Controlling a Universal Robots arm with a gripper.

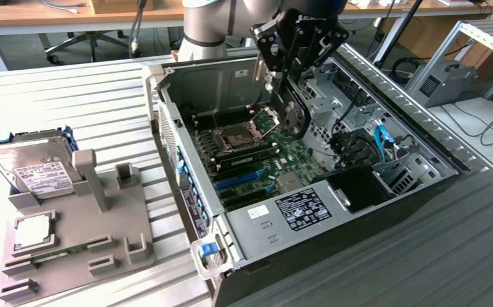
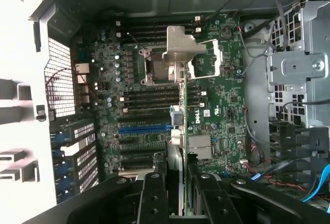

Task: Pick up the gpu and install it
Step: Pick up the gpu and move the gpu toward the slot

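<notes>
Exterior view: fingers point(image 1: 282, 64) clamped on the gpu point(image 1: 291, 112), card hanging on edge above the motherboard point(image 1: 255, 160). Wrist view: gpu point(image 2: 180, 105) edge-on between the closed fingers point(image 2: 153, 198), over the motherboard's middle.

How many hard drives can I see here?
1. The hard drive sits in a blue frame on the grey holder at the exterior view's left, beside the open computer case. Others may be hidden inside the case's bays.

Dark gpu point(image 1: 291, 115) on edge above motherboard point(image 1: 250, 167)
</notes>
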